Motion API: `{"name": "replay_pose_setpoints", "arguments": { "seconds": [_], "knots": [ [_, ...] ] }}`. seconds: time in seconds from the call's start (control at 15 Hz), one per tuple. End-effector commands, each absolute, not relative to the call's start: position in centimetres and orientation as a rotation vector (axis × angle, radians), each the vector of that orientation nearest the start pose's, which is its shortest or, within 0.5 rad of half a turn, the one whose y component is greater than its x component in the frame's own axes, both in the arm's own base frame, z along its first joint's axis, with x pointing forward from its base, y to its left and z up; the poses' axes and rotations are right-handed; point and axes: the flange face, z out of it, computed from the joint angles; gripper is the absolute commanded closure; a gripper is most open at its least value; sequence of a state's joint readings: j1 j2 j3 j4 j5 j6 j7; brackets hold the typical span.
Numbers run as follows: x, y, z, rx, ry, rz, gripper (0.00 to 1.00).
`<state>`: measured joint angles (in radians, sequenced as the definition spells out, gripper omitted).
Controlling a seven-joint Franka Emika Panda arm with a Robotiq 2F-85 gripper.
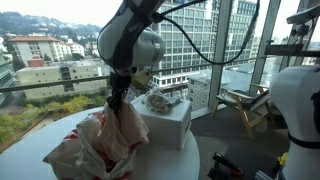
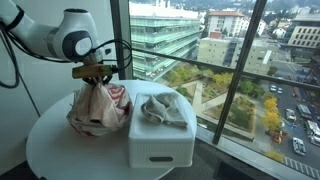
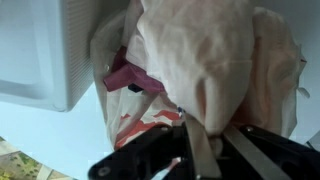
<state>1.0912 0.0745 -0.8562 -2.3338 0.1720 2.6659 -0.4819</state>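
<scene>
My gripper [image 2: 97,78] is shut on the top of a pale pink cloth and it sits in a bunch on the round white table [image 2: 60,150]. The cloth also shows in an exterior view [image 1: 112,135] and fills much of the wrist view [image 3: 205,60], pinched between the fingers [image 3: 205,135]. The white and red patterned body of the cloth lies under the gripper; it also shows in the wrist view [image 3: 140,115]. Beside it stands a white box [image 2: 160,140] with a grey crumpled cloth [image 2: 160,108] on top.
The table stands against floor-to-ceiling windows [image 2: 230,60]. A wooden chair [image 1: 245,105] and a white rounded object [image 1: 295,105] stand to the side in an exterior view. The white box [image 1: 165,125] is close beside the cloth.
</scene>
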Motion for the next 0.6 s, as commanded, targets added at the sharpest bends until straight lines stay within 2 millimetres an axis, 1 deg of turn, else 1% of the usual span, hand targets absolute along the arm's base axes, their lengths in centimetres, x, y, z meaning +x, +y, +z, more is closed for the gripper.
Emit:
{"name": "replay_pose_setpoints", "arguments": {
  "seconds": [0.0, 0.13, 0.33, 0.47, 0.53],
  "knots": [
    [55.1, 12.7, 31.5, -3.018, -0.987, -0.382, 0.98],
    [56.2, 13.2, 29.3, -3.032, -1.032, -0.346, 0.98],
    [57.6, 15.0, 26.7, -3.008, -1.133, -0.312, 0.98],
    [58.1, 16.2, 25.6, -2.957, -1.203, -0.267, 0.98],
    [58.4, 16.6, 25.8, -2.946, -1.230, -0.258, 0.98]
  ]
}}
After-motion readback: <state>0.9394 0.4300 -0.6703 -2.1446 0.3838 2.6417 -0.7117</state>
